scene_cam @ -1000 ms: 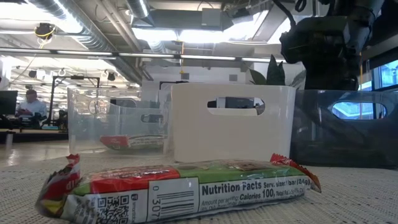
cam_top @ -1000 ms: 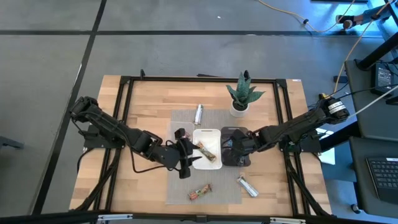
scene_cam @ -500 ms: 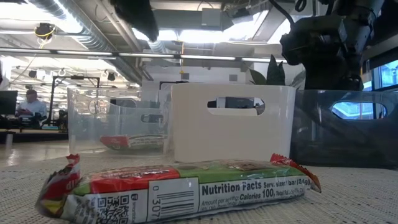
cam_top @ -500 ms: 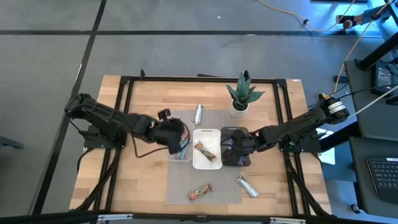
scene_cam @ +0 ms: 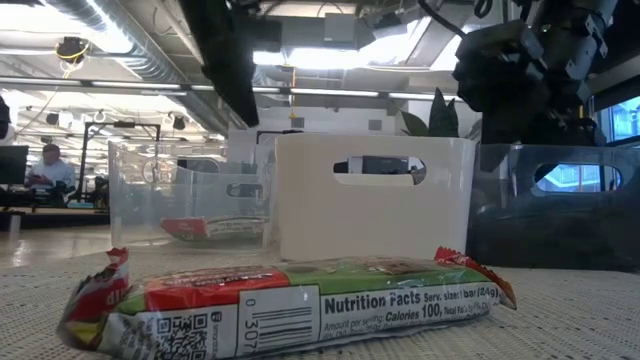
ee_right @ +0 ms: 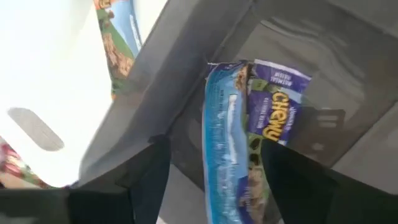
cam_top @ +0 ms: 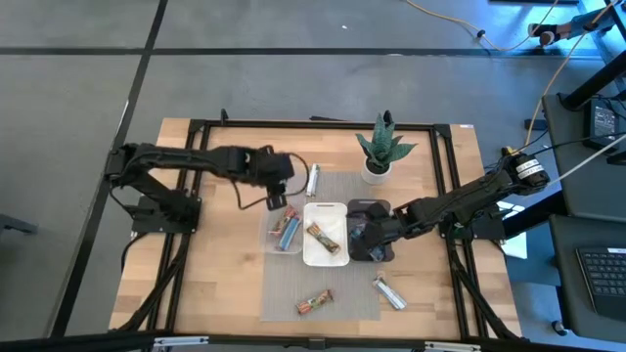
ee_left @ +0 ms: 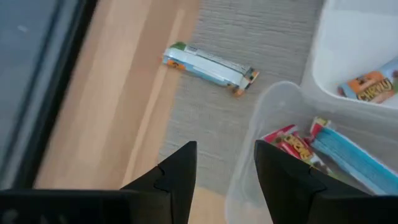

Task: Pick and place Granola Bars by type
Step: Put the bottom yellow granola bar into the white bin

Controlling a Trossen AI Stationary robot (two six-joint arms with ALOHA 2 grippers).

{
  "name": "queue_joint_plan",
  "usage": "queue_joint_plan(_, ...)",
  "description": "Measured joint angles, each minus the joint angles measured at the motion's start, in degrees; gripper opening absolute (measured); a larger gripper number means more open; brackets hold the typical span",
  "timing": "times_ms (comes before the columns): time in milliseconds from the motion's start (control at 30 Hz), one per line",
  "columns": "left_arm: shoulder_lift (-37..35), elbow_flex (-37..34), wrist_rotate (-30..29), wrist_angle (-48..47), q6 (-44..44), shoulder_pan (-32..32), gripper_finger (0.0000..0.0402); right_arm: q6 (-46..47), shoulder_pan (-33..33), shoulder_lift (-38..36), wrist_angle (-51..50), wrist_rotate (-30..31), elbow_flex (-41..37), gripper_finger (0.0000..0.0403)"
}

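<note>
The left gripper [cam_top: 283,198] hovers over the worktop [cam_top: 225,284] beside the clear bin [cam_top: 269,238], jaws narrowly apart and empty. That bin holds red and blue bars [ee_left: 336,151]; a silver bar [cam_top: 312,179] lies just beyond it. The white bin [cam_top: 309,256] holds an orange bar [cam_top: 322,238]. The right gripper [cam_top: 364,235] sits over the grey bin [cam_top: 383,252], jaws wide, a purple bar [ee_right: 245,134] between them. Two bars [cam_top: 315,302] lie on the mat.

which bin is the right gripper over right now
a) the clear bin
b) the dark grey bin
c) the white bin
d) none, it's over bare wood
b: in the high view the right gripper sits over the dark grey bin, and its wrist view shows a purple-and-blue bar inside that bin.
</note>
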Motion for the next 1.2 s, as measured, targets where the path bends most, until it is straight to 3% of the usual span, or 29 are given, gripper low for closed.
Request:
queue_joint_plan(133, 0.0, -2.91, 8.48, 5.01, 2.41, 5.48, 0.0155, 2.51, 1.34, 0.0, 1.04, 0.02, 1.24, 0.0257)
queue_joint_plan(400, 0.02, -10.22, 13.42, 10.19, 2.96, 10.81, 0.0155, 2.4, 4.96, 0.0, -5.21, 8.09, 12.21, 0.0257)
queue_joint_plan(733, 0.28, -14.44, 14.24, 12.88, 2.0, 9.62, 0.0152, 2.29, 11.45, -0.02, -10.37, 18.23, 22.16, 0.0257)
queue_joint_plan(933, 0.28, -15.11, 17.55, 13.3, 1.55, 7.93, 0.0151, 3.36, 14.31, -0.02, -9.84, 18.86, 22.6, 0.0257)
queue_joint_plan(1200, 0.28, -15.13, 16.74, 13.32, 0.35, 5.57, 0.015, 8.37, 17.48, -0.02, -9.58, 18.59, 22.62, 0.0257)
